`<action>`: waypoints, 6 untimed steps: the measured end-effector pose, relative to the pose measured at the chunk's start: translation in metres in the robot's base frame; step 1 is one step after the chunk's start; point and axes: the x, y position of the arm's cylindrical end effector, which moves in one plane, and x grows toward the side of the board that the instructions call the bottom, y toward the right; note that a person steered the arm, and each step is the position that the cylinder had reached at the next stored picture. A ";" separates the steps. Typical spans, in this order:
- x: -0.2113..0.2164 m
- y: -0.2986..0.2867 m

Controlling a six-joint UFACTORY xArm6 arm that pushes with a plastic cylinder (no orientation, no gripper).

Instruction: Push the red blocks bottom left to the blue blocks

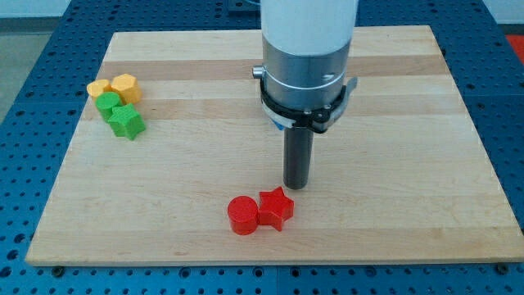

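Camera view: my tip [295,185], fingerless, stands just behind the light, stiff, slidey red plastic star [276,208] touching the red plastic cylinder [242,215]; push their upper-right faces.

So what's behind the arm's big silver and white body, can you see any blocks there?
A sliver of blue peeks out at the arm body's lower left edge, possibly a blue block; its shape and anything else behind is covered. My tip sits just behind the red star.
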 end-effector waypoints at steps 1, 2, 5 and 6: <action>0.029 0.011; 0.044 0.012; 0.044 -0.025; 0.044 -0.032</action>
